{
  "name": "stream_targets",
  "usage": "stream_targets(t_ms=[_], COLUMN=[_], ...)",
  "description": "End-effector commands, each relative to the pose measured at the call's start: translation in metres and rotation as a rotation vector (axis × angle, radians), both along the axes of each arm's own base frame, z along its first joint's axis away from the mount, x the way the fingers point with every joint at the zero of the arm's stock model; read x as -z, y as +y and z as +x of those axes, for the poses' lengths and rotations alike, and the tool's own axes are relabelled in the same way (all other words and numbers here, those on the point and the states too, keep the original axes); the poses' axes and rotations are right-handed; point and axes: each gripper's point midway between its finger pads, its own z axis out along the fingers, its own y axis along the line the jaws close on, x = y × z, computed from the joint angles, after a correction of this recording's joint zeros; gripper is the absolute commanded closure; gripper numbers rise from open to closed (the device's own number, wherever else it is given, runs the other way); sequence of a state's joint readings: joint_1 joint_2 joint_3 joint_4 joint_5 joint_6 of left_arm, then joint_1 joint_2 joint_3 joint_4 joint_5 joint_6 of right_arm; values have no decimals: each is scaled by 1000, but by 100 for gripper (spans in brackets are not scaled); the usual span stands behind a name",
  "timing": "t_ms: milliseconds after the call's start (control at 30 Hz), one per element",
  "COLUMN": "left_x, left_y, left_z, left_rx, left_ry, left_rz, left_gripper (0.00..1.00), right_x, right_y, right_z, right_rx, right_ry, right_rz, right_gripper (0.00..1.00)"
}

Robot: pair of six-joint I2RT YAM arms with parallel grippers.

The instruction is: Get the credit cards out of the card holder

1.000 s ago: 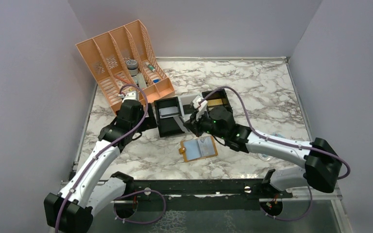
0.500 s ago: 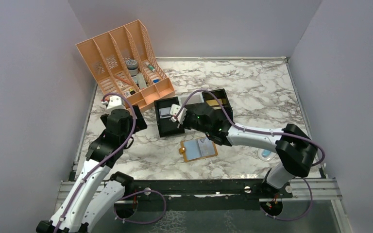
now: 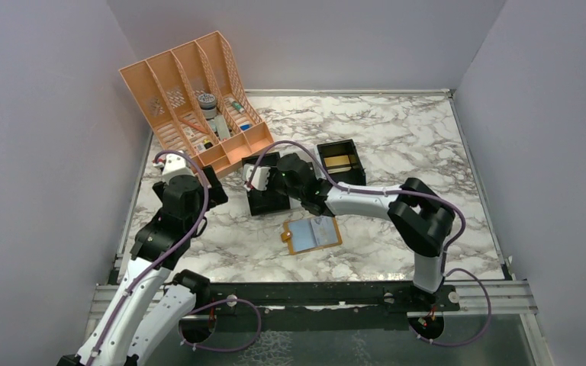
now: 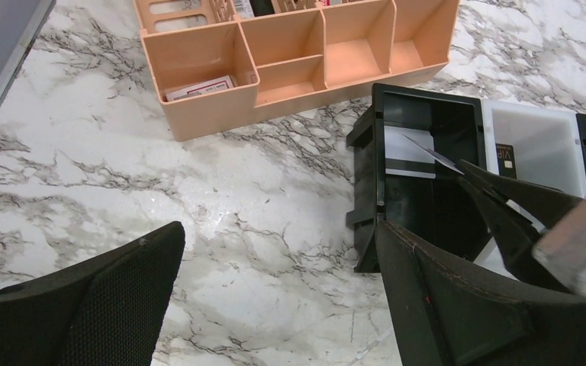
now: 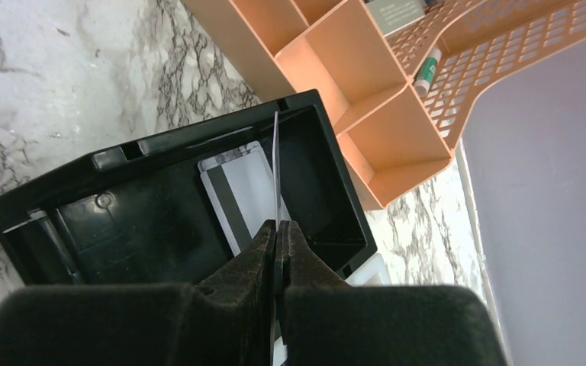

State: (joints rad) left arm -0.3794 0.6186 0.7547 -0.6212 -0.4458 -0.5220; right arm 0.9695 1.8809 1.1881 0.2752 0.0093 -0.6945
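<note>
The card holder (image 3: 314, 233) lies open on the marble, tan edge around pale blue-grey panels; neither gripper is near it. My right gripper (image 5: 277, 226) is shut on a thin pale credit card (image 5: 275, 171), held on edge over a black bin (image 5: 122, 221). Another card (image 5: 238, 189) with a dark stripe lies flat in that bin. From the top, the right gripper (image 3: 263, 183) hangs over the bin (image 3: 263, 207). My left gripper (image 4: 278, 229) stands open over bare marble, left of the bin (image 4: 366, 152), holding nothing. The held card (image 4: 431, 155) also shows there.
An orange desk organizer (image 3: 198, 107) with small items stands at the back left, just beyond the bin. A second black bin (image 3: 341, 162) sits to the right, and a white tray (image 4: 534, 141) lies beside the first bin. The grey side walls stand close.
My right arm has swung left, carrying the card from beside the holder to over the black bin. My left arm has drawn back to the left, away from the bin.
</note>
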Motion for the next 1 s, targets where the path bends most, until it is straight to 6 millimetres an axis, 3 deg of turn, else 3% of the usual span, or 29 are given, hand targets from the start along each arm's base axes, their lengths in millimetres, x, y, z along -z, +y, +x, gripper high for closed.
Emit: stream_targets(t_ms=[0, 367, 600, 967], left_x=[2, 5, 5, 8], left_y=[9, 8, 8, 6], left_z=[-4, -2, -2, -1], left_rx=[-33, -27, -27, -23], left_ry=[-4, 9, 12, 23], left_rz=[24, 28, 29, 28], left_gripper=[1, 1, 1, 1], right_x=[12, 43, 47, 65], right_y=[4, 3, 13, 8], right_z=[13, 33, 42, 58], right_rx=[14, 19, -19, -47], right_ry=[-58, -79, -83, -105], right_rz=[-97, -223, -243, -314], right_gripper=[99, 99, 99, 98])
